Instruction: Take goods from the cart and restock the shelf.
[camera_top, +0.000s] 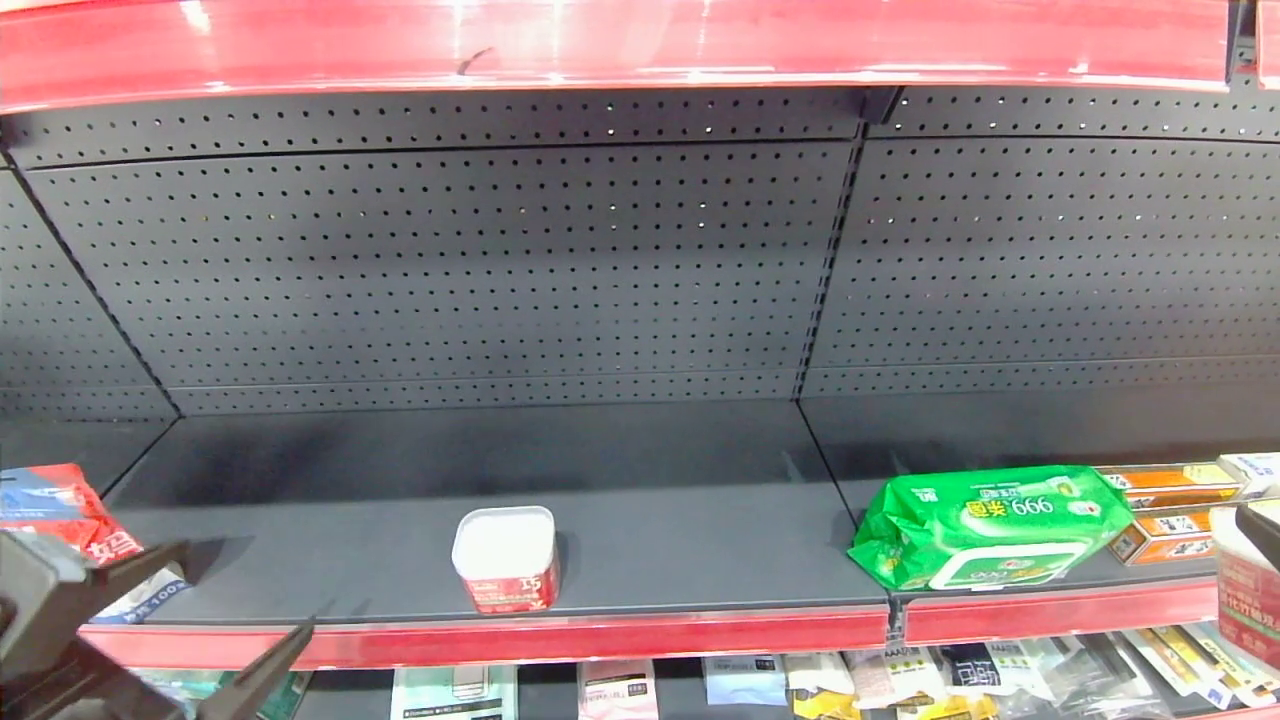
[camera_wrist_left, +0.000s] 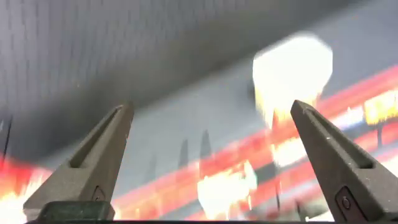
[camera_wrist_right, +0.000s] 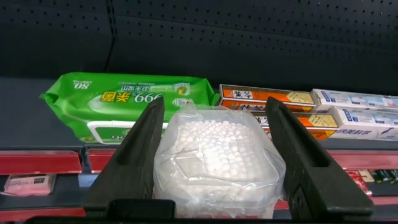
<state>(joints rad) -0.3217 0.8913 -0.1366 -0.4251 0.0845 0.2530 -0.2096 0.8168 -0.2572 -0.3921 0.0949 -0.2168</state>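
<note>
A small red tub with a white lid (camera_top: 505, 560) stands near the front edge of the dark middle shelf (camera_top: 660, 470); it shows as a bright blur (camera_wrist_left: 292, 71) in the left wrist view. My left gripper (camera_top: 248, 588) hangs low at the left, in front of the shelf edge, open and holding nothing (camera_wrist_left: 211, 107). My right gripper (camera_wrist_right: 214, 102) is shut on a clear-wrapped tub of white cotton swabs, held in front of the shelf at the far right (camera_top: 1245, 600).
A green wipes pack (camera_top: 990, 525) (camera_wrist_right: 130, 102) lies on the right shelf bay, with orange and white boxes (camera_top: 1170, 505) (camera_wrist_right: 311, 106) beside it. A red packet sits at the left. Packaged goods hang below the red shelf lip (camera_top: 600, 635).
</note>
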